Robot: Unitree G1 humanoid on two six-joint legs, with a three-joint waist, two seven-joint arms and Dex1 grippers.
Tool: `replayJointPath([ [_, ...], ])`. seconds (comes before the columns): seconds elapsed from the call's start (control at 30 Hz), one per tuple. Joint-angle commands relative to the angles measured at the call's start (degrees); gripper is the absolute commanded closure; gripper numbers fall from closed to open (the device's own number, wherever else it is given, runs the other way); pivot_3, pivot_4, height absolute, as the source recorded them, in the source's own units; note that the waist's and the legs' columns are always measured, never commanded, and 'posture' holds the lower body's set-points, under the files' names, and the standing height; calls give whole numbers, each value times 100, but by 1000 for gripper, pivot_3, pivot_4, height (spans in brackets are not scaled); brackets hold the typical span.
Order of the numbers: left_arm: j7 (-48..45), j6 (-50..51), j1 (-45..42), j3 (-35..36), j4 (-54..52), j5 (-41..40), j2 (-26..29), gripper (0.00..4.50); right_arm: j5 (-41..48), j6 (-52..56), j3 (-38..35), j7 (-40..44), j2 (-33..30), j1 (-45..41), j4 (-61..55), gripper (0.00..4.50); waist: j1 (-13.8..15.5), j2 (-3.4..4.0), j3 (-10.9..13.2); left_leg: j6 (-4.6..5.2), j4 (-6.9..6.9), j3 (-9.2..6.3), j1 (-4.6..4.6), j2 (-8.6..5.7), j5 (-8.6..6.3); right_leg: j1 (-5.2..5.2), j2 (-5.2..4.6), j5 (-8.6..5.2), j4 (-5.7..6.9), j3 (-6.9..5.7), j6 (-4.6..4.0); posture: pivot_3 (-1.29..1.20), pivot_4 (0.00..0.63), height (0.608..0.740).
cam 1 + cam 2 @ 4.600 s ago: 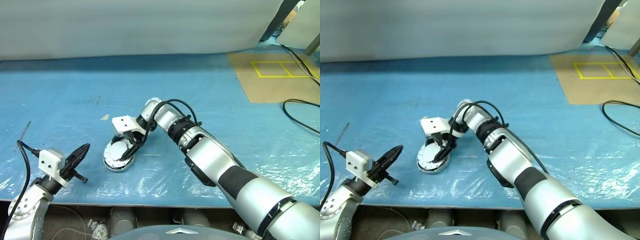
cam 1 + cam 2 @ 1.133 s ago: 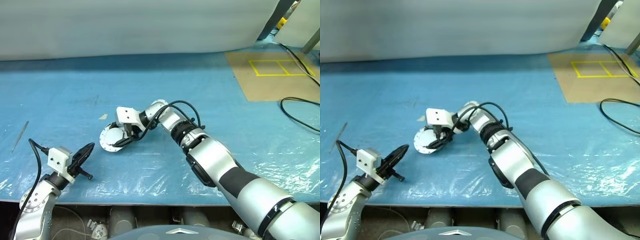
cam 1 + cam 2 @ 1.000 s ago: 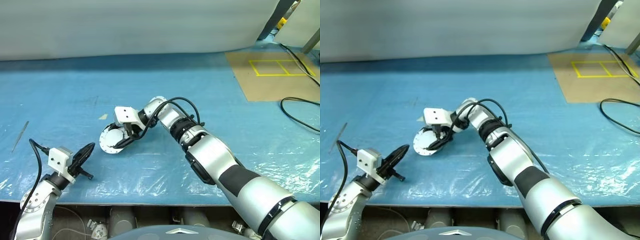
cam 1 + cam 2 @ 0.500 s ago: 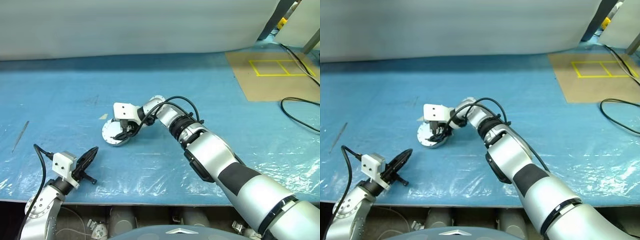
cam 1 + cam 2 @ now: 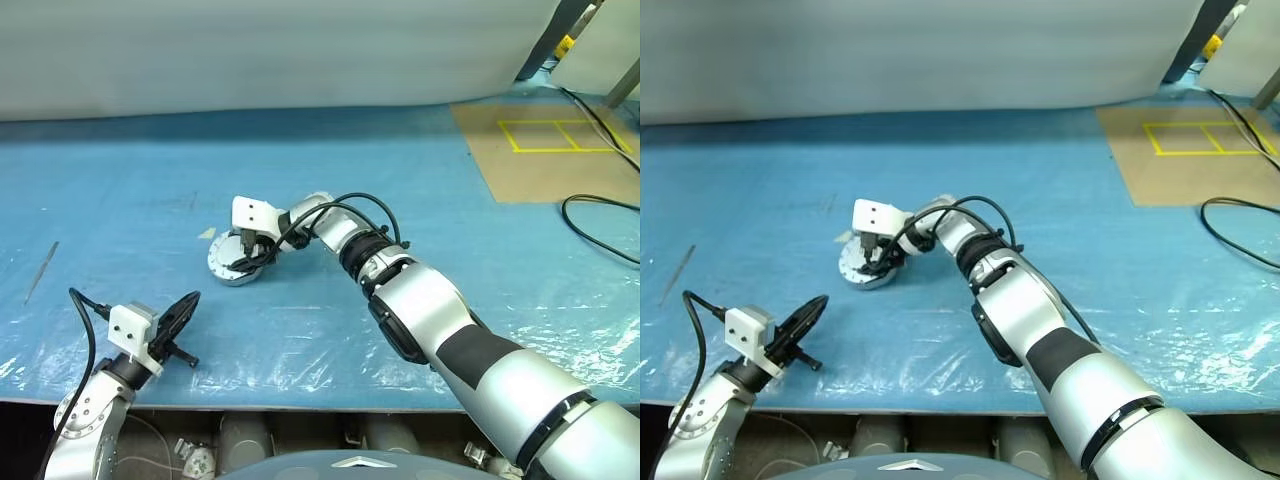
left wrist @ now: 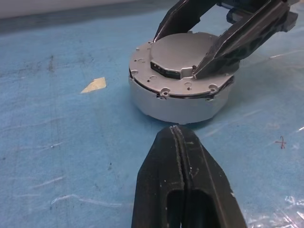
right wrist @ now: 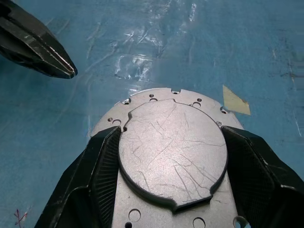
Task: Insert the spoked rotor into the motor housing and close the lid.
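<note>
The motor housing is a short round silver cup standing flat on the blue sheet, with its lid lying on top. My right gripper reaches in from the right, and its two black fingers press on either side of the lid's raised round plate. The spoked rotor is hidden. My left gripper is shut and empty, hovering near the table's front left edge. It points at the housing from a short way off.
A small beige tape scrap lies just left of the housing. A thin metal rod rests at the far left. A cardboard sheet with yellow tape and a black cable are at the far right.
Several seconds ago my right gripper held the housing tilted up on edge. It now sits flat on the table, slightly farther back, with the gripper turned over it.
</note>
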Motion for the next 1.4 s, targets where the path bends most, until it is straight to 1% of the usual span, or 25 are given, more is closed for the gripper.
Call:
replayJointPath([
  [0.03, 42, 29, 17, 42, -265, -32, 68, 4500, 169, 35, -205, -152, 412, 11, -80, 1533, 0, 0, 0, 0, 0, 0, 0, 0, 0, 0, 0, 0, 0, 0, 0, 0, 150, 740],
  [0.2, 76, 105, -11, 62, -327, -54, 113, 4500, 104, 67, -207, -376, 445, 187, -76, 1533, 7, 0, 0, 0, 0, 0, 0, -1, 0, 0, -1, 0, 0, 0, 0, 0, 150, 740],
  [0.37, 117, 190, -98, 53, -357, -39, 136, 4500, 317, 340, -469, -600, 560, 309, -81, 1533, 10, 1, 0, 0, 1, 0, 2, -1, 0, 1, -1, 0, 1, 0, 0, 0, 150, 740],
  [0.6, 68, 162, -152, 38, -227, -21, 156, 4500, 474, 588, -620, -721, 631, 425, -95, 1533, 12, 1, 0, 0, 2, 0, 1, -1, 0, 1, -1, 0, 1, 0, 0, 0, 150, 740],
  [0.7, 28, 123, -174, 29, -145, -11, 155, 4500, 399, 505, -521, -826, 661, 504, -107, 1533, 14, 1, 0, 0, 3, 0, 2, -1, 0, 2, -1, 0, 2, 0, 0, 0, 150, 740],
  [0.77, 4, 99, -186, 29, -97, -3, 154, 4500, 290, 359, -370, -712, 656, 557, -118, 1533, 13, 1, 0, -1, 4, 0, 4, -1, 0, 2, -1, 0, 3, 1, 0, 0, 150, 740],
  [0.97, -42, 22, -225, 32, 39, 12, 153, 4500, -9, -98, 133, 99, 556, 598, -155, 1533, 0, 1, 0, -1, 3, 2, 4, -1, 0, 2, -1, 0, 2, 2, 0, 0, 150, 740],
  [1.07, -63, -11, -255, 36, 102, 17, 152, 4500, 25, -104, 201, 523, 501, 550, -174, 1533, -4, 1, 0, -1, 1, 2, 5, -1, 0, 2, 0, 0, 2, 2, 0, 0, 150, 740],
  [1.23, -88, -31, -300, 42, 161, 21, 159, 4500, 58, -33, 175, 497, 425, 472, -170, 1533, -3, 1, 0, 0, 1, 2, 6, -1, 0, 2, -1, 0, 2, 2, -1, 0, 150, 740],
  [1.3, -87, -20, -307, 41, 157, 22, 165, 4500, 79, 3, 190, 893, 366, 469, -168, 1533, -2, 1, 0, 0, 1, 2, 6, -1, 0, 2, -1, 0, 2, 2, -1, 0, 150, 740],
  [1.4, -73, 16, -306, 36, 106, 23, 175, 4500, 56, 14, 232, 1266, 293, 451, -172, 1533, -4, 1, 0, 0, 0, 2, 5, -1, 0, 2, -1, -1, 2, 2, -1, 0, 150, 740],
])
